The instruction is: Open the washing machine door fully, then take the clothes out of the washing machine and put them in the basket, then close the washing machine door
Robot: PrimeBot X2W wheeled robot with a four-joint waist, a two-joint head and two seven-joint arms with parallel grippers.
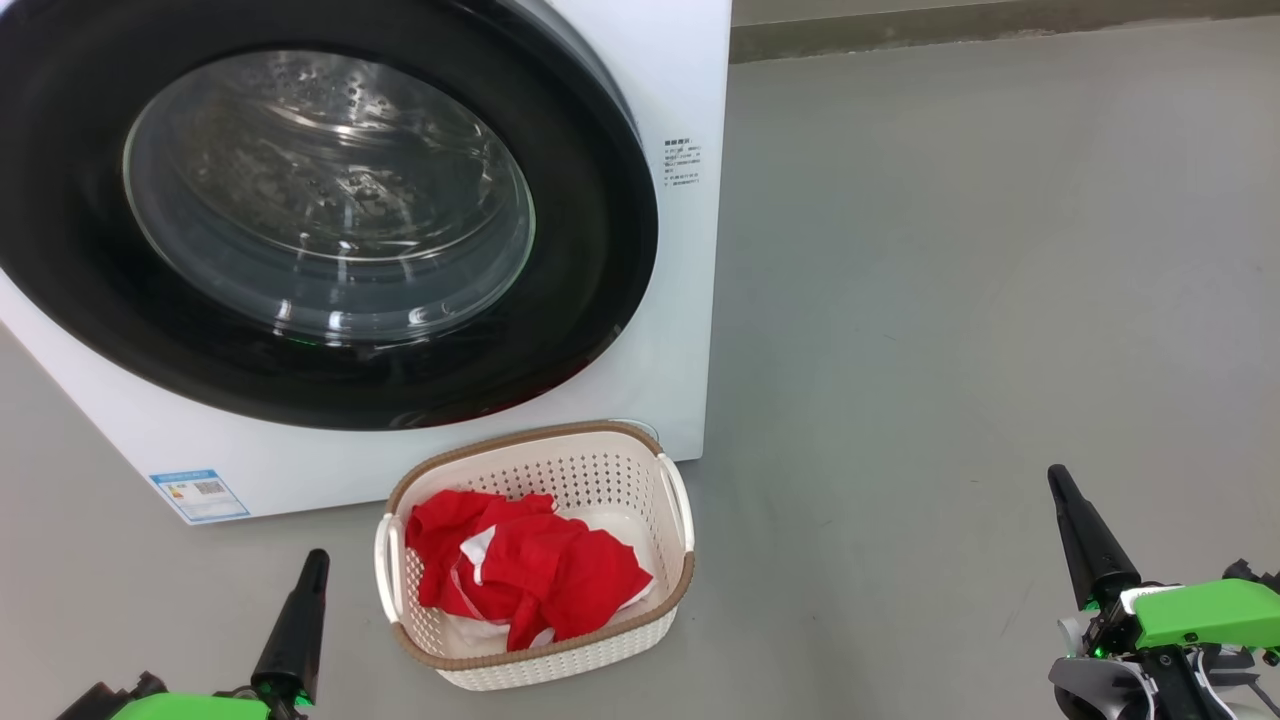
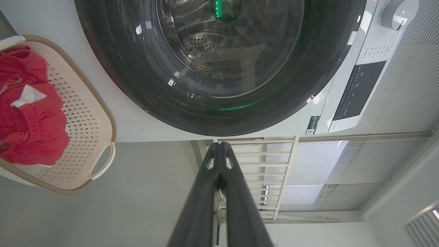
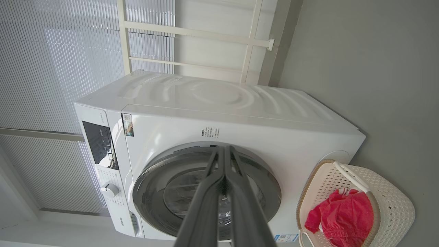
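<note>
Now, the washing machine door (image 1: 330, 210) sat shut against the washing machine (image 1: 690, 90), the steel drum visible through its glass. The basket (image 1: 620, 470) stood on the floor (image 1: 950, 300) at six o'clock from the door, with the clothes (image 1: 530, 565) heaped inside it. The left gripper (image 1: 315, 558), fingers pressed together, hung at eight o'clock of the basket. The right gripper (image 1: 1058, 480), likewise pressed together, hung well apart at three o'clock.

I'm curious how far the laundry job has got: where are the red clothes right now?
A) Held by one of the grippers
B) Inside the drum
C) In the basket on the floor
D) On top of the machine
C: the red clothes lie heaped in the basket, which stands in front of the shut washing machine door.
</note>
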